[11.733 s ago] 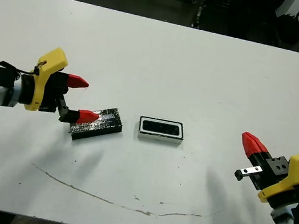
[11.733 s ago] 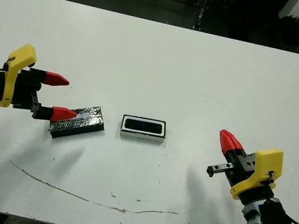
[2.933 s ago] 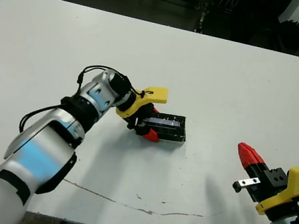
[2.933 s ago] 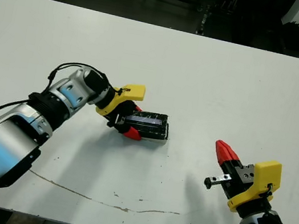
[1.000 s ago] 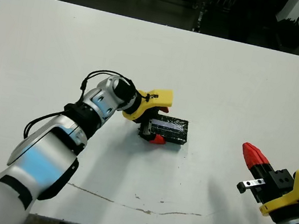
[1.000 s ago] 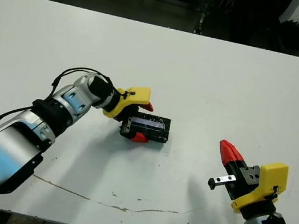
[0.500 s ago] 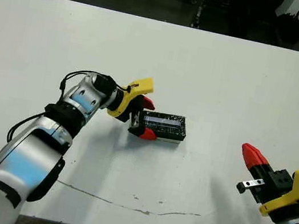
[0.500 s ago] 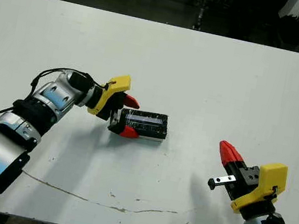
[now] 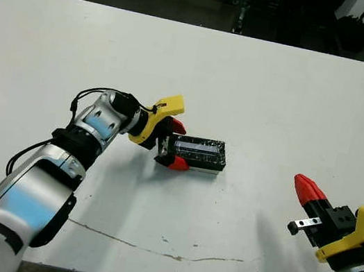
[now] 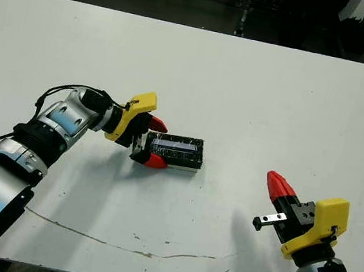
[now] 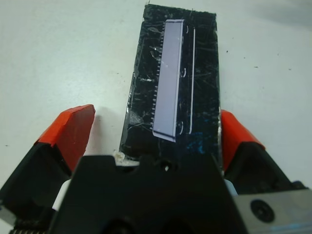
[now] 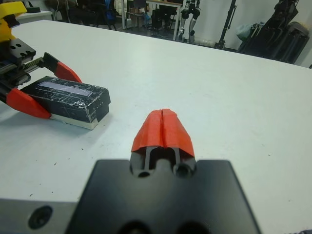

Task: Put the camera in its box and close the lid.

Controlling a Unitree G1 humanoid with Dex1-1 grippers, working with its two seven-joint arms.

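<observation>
Covering the box (image 10: 194,167), lid (image 10: 177,149) hides camera.

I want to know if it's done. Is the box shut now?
Shut. The lid sits flat on the box, whose white edge shows below it.

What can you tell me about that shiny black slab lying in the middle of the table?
The lid is a flat black rectangle with a glossy, wrinkled skin flecked silver and a pale strip along its top. It lies flat on the box, whose white edge peeks out underneath. The left claw is open around one short end, one red finger right against its side, the other standing clear.
</observation>
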